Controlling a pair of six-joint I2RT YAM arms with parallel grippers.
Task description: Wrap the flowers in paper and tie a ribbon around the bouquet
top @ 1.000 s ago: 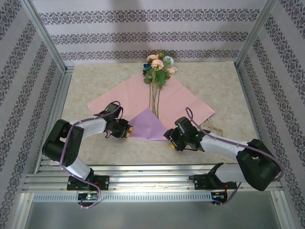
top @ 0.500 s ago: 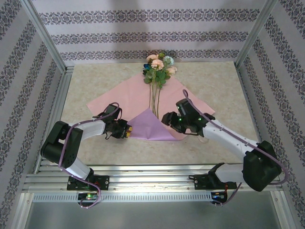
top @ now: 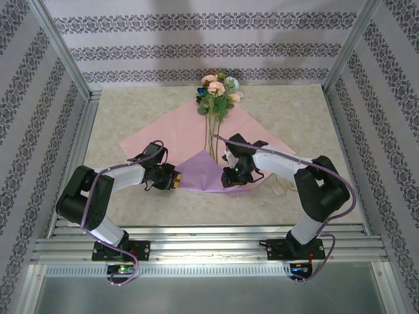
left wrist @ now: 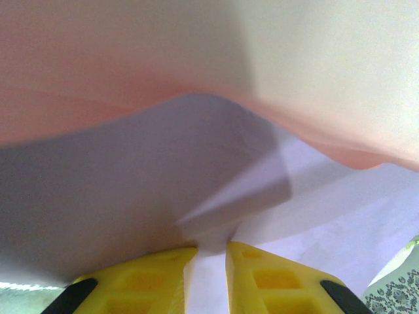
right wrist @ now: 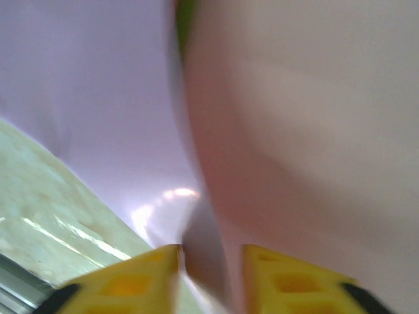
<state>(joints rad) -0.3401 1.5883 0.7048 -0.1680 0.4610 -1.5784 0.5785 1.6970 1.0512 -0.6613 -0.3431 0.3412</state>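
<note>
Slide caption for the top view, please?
Left tool grips the paper's folded lilac corner, right tool straddles its opposite edge; flowers lie along the centre.

Right gripper (right wrist: 211,261) now on paper (top: 171,134).

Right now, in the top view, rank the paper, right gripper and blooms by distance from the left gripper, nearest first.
1. Paper: held in the left gripper fingers.
2. Right gripper: to the right, across the lilac flap.
3. Blooms: farthest, at the back.
</note>
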